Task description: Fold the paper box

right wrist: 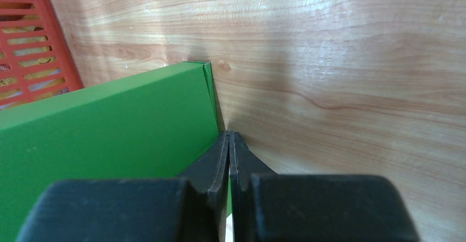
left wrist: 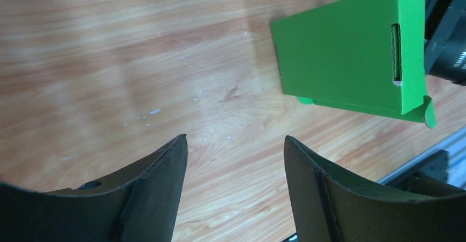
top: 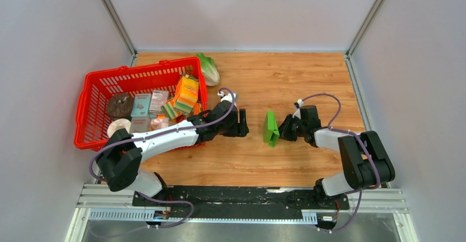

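Observation:
The paper box (top: 271,127) is bright green card folded into a box shape with some depth, standing on edge at mid table between the two arms. My right gripper (top: 281,130) is shut on the box's right edge; in the right wrist view its jaws (right wrist: 228,135) meet with a thin green sliver between them, and the green panel (right wrist: 110,126) fills the left. My left gripper (top: 245,125) stands open just left of the box without touching it. The left wrist view shows its fingers (left wrist: 235,143) spread over bare wood, with the box (left wrist: 340,60) at upper right.
A red basket (top: 137,69) at the left holds several packets and an orange carton (top: 186,94). A pale lettuce (top: 209,67) lies behind the basket's far right corner. White walls bound the wooden table (top: 308,82) on three sides.

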Controlling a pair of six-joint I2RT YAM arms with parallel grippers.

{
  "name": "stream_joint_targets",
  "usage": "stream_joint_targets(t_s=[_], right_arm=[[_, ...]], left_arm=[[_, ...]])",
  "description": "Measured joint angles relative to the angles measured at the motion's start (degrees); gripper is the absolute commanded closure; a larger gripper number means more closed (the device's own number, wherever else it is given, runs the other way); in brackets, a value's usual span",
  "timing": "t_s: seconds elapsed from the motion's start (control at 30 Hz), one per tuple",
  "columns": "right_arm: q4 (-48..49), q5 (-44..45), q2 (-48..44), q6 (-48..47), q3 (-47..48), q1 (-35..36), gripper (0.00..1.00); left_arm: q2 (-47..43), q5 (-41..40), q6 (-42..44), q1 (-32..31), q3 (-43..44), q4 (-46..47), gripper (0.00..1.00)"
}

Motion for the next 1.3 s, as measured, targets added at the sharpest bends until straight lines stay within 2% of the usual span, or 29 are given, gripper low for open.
stream_joint_targets(t_s=[0.2,0.37,0.6,1.07,1.3], right_arm=[[0.07,-0.02,0.00,0.00,0.00,0.02,0.94],[0.09,-0.04,0.00,-0.02,0.00,0.02,0.94],[0.09,-0.07,0.00,-0.02,0.00,0.02,0.94],[0.22,-0.39,0.00,-0.02,-0.02,0.00,0.96],[0.42,-0.44,0.00,-0.02,-0.11,0.02,0.96]], left_arm=[[0.02,2.62,-2.58,-0.02,-1.77,4.96,0.27],[0.24,4.00,-2.19,-0.48,0.15,5.51,0.26],[5.51,0.76,-1.81,-2.49,14.45,-2.45,0.25],[13.09,0.81,-4.17,-4.52,18.38,-4.52,0.23],[11.63,0.68,-5.90,-4.90,14.34,-0.15,0.23]])
